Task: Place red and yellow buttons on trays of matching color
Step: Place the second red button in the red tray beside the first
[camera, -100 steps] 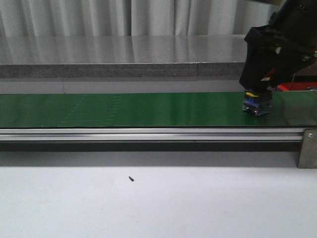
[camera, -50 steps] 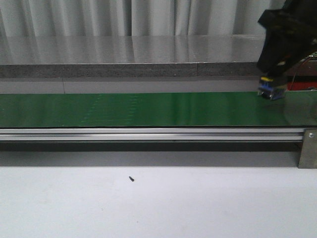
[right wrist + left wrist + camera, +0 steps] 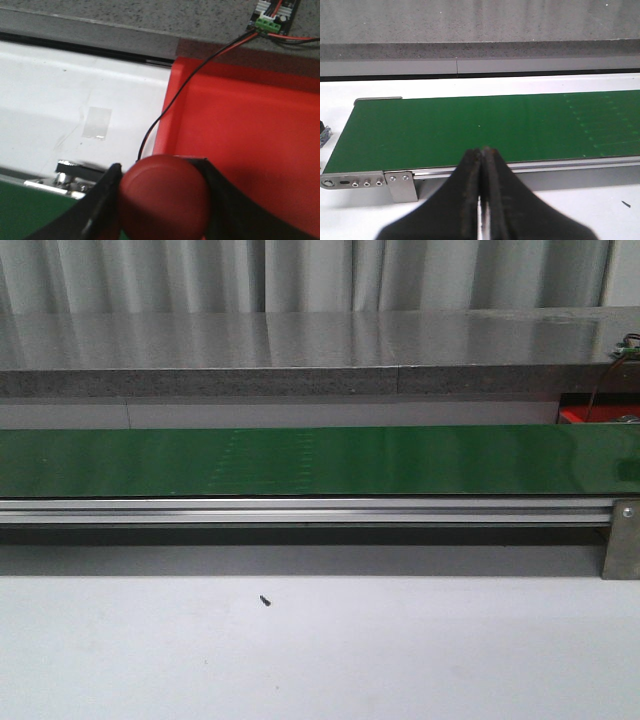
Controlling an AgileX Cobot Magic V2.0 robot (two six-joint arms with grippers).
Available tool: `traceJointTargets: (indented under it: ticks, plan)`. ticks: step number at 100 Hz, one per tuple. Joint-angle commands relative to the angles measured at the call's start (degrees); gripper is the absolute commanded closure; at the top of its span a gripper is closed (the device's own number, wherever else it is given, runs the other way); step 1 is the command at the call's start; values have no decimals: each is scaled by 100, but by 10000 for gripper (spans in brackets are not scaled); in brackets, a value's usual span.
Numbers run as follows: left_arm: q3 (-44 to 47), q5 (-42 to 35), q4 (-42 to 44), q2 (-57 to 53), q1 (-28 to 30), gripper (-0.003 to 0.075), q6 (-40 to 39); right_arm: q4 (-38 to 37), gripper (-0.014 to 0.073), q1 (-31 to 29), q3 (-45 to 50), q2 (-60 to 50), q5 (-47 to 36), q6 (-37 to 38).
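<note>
A white table (image 3: 320, 650) carries a bare green conveyor belt (image 3: 320, 460) before grey curtains. The right gripper (image 3: 162, 200) has its fingers clenched on 1 red button (image 3: 162, 197), hovering at the red tray's (image 3: 250, 135) near edge. The left gripper (image 3: 482, 200) is closed, holding nothing. Release remains; no yellow button or yellow tray shows.

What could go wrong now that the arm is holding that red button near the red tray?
The right gripper holds the red button over the red tray's edge, not its middle. Released here, it might land on the rim and roll out. A black wire also crosses the tray's corner close by; the button or fingers could snag it on the way down.
</note>
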Motion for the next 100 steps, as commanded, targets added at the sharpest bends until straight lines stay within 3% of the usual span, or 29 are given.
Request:
traceJointTargets:
  ticks: [1,31,74,81,100]
  plan:
    - [-151,-481,-44,38,-43,739,-1,154,417,-45,-589,113,-63,6]
    - [-151,-481,-44,38,-43,740,-1,154,417,-49,-1621,1320,-25,16]
    - [-151,-481,-44,38,-43,740,-1,145,400,-229,-1713,1696,17,28]
    - [-151,-481,-44,38,-43,740,-1,145,322,-267,-1713,1696,48,28]
    - [-151,-481,-44,38,-43,740,-1,145,-52,-309,-1713,1696,176,28]
